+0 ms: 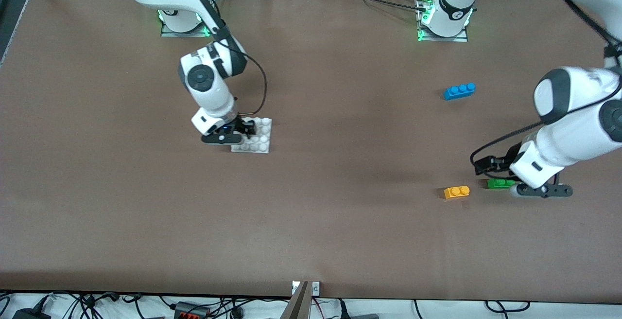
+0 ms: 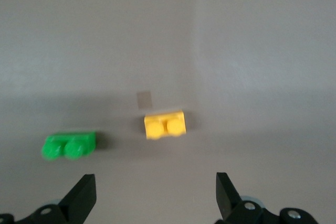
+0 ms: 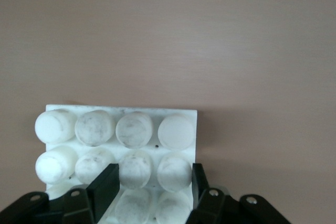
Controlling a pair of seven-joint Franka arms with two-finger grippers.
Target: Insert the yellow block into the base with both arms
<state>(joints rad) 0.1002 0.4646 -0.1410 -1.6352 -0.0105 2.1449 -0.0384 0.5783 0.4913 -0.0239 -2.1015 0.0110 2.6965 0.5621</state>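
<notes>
green brick (image 1: pixel 500 183): on brown table (image 1: pixel 340 212), left-arm end | blue brick (image 1: pixel 459 91): farther from front camera

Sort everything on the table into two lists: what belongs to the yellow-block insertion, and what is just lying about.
Belongs to the job:
- yellow block, on the table
- base, gripped at its edge
- right gripper, shut on the base
- left gripper, open, over the table by the yellow block

Just lying about:
- green brick, beside the yellow block
- blue brick

1 yel block (image 1: pixel 457 192), 1 grn brick (image 1: pixel 500 183), 1 blue brick (image 1: pixel 459 91), 1 wht base (image 1: pixel 257 139), 2 arms (image 1: pixel 209 80)
</notes>
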